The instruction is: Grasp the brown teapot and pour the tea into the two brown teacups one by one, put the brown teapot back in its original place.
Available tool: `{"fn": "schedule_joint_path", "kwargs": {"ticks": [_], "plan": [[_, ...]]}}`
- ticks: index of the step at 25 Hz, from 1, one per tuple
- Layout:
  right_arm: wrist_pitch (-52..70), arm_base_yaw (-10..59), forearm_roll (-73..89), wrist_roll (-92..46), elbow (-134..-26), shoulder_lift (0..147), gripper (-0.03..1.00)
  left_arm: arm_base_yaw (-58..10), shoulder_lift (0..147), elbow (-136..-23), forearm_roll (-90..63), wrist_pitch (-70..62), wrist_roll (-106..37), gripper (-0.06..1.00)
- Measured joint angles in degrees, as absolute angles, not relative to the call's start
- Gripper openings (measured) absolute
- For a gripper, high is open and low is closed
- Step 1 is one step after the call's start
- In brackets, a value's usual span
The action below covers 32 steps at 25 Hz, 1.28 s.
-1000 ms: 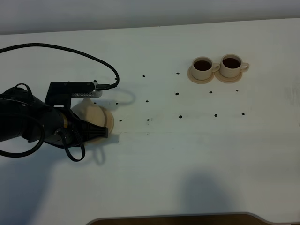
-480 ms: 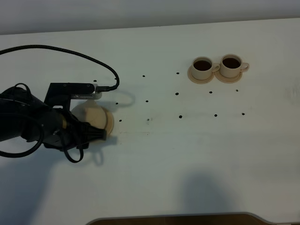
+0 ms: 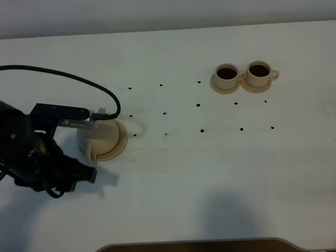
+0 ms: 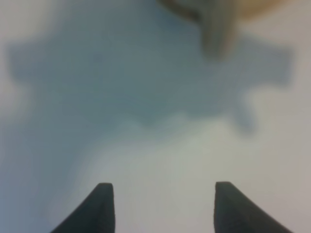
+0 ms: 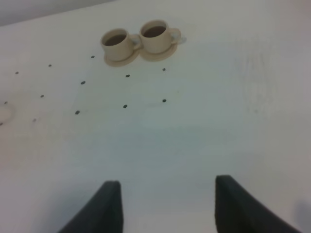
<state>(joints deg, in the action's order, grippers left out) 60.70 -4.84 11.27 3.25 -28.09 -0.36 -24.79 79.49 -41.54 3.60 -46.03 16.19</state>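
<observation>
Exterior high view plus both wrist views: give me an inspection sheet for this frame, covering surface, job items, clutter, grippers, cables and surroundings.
Surface: white table with small dark dots; shadows along the near edge.
Teapot: brown teapot sits on its saucer at the left, not held.
Cups: the two brown teacups, left cup and right cup, stand side by side on their saucers at the far right; both hold dark liquid.
Clutter: nothing seen.
Grippers: left gripper open, holding nothing, just near-side of the teapot; right gripper open, holding nothing, above bare table.
Cables: black cable arcs over the table to the left arm's camera mount.
Surroundings: a dark curved edge below the table's near edge; a plain grey surface beyond its far edge.
</observation>
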Motion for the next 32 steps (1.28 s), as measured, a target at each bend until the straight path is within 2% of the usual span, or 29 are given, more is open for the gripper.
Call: {"fn": "schedule_joint_path", "kwargs": {"ticks": [11,18,24,27,32], "plan": [[60.7,-4.8,11.3,3.3,-28.1,-0.4,0.45,-24.7,59.9,-41.5,5.7,-67.5,12.0,0.47],[60.7,-4.8,11.3,3.3,-28.1,-0.4,0.45,-24.7,45.2,-41.5,6.9,-68.5,11.3,0.41],[60.7,-4.8,11.3,3.3,-28.1,-0.4,0.45,-24.7,42.1,-41.5,7.1,-68.5,14.1,0.36],[60.7,-4.8,11.3,3.3,-28.1,-0.4,0.45,-22.0,39.7,-41.5,7.0,-68.5,14.0,0.35],[60.7,-4.8,11.3,3.3,-28.1,-0.4,0.45,-12.0,34.5,-35.9,3.8,-64.3,8.9,0.34]]}}
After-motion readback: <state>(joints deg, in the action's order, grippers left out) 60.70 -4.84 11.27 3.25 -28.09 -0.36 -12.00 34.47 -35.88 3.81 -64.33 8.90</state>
